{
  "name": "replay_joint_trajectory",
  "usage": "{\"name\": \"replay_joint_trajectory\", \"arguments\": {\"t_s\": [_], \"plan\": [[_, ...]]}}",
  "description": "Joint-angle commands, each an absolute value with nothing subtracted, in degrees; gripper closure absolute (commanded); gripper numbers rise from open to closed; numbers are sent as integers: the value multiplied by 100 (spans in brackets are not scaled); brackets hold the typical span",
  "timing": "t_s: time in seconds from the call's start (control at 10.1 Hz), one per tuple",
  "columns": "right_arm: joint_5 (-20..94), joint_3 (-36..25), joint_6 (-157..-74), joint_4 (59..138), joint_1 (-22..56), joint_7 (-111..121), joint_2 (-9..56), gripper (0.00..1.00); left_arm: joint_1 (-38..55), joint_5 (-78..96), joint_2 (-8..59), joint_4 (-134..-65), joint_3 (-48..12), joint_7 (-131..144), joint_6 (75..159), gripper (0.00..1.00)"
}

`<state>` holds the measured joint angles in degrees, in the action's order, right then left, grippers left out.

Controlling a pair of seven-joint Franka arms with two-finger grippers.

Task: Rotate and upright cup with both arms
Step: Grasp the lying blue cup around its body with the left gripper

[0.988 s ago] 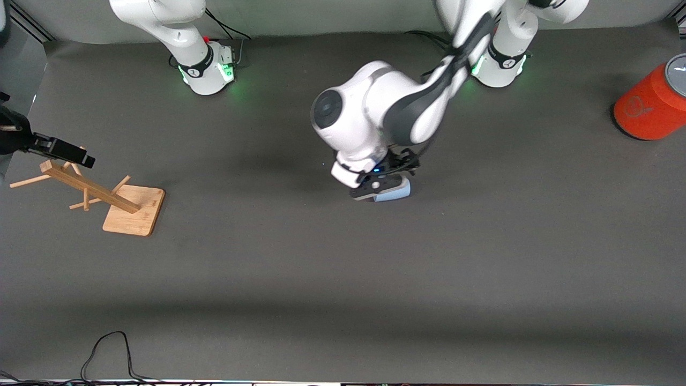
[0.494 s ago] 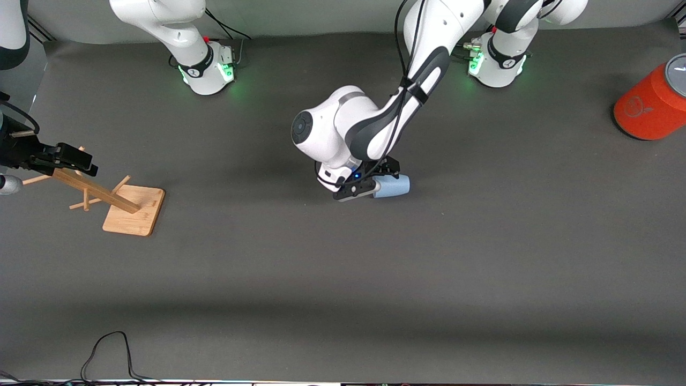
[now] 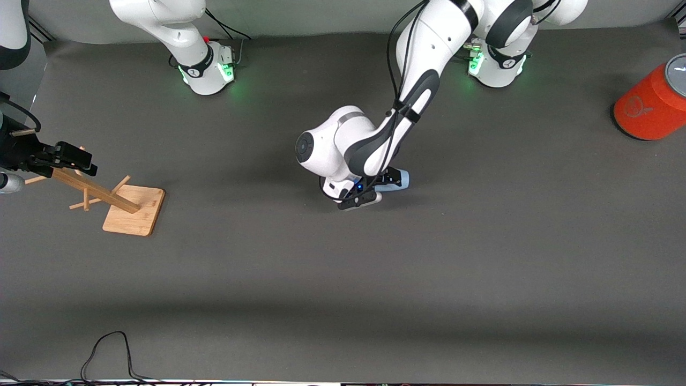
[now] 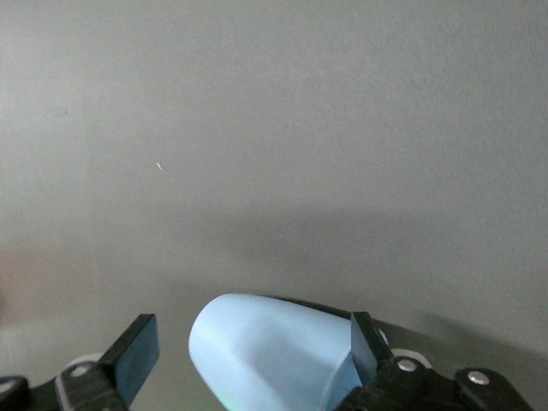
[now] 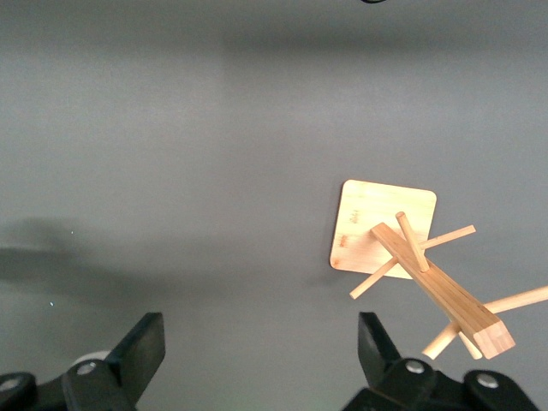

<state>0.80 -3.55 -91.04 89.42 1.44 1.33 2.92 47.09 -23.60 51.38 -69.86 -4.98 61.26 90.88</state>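
The pale-blue cup (image 3: 401,179) lies on its side in the middle of the table, mostly hidden under the left wrist. My left gripper (image 3: 378,187) is low over it and open. In the left wrist view the cup (image 4: 274,351) lies between the fingers of the left gripper (image 4: 253,358). One finger (image 4: 363,344) touches the cup's side and the other finger (image 4: 137,358) stands apart from it. My right gripper (image 3: 72,156) is open and empty above the wooden rack at the right arm's end of the table, and it also shows in the right wrist view (image 5: 261,355).
A wooden rack with pegs (image 3: 131,209) leans on its square base at the right arm's end; it also shows in the right wrist view (image 5: 385,227). A big orange can (image 3: 651,104) stands at the left arm's end. A black cable (image 3: 107,348) lies near the front edge.
The left arm has swung its wrist round over the cup and the cup has shifted slightly farther from the front camera. The right gripper has hardly moved.
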Motion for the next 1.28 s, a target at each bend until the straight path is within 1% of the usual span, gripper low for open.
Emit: {"name": "replay_joint_trajectory", "arguments": {"t_s": [0.0,0.2,0.3,0.4,0.49,0.69,0.79,1.19], "plan": [[-44,-343,-9114,9062,184,264,123,0,4956,-2286,5194,-6759,-448,6179,8860,0],[-44,-343,-9123,9044,185,264,114,0,5132,-2242,5229,-6785,-448,6170,8807,0],[-44,-343,-9158,9018,211,264,114,0,5185,-2241,5247,-6855,-448,6170,8720,8],[-35,-343,-9176,9009,220,264,114,0,5212,-2189,5256,-6864,-448,6144,8510,63],[-9,-343,-9184,9009,220,264,132,0,5186,-2110,5256,-6864,-448,6091,8343,82],[-26,-351,-9237,9017,211,264,202,0,5212,-2153,5265,-6873,-440,6100,8262,98],[-35,-360,-9263,9026,211,264,202,0,5229,-2162,5308,-6873,-439,6117,8175,100],[-35,-387,-9325,9035,211,281,211,0,5256,-2109,5221,-6724,-448,6074,7842,100]]}}
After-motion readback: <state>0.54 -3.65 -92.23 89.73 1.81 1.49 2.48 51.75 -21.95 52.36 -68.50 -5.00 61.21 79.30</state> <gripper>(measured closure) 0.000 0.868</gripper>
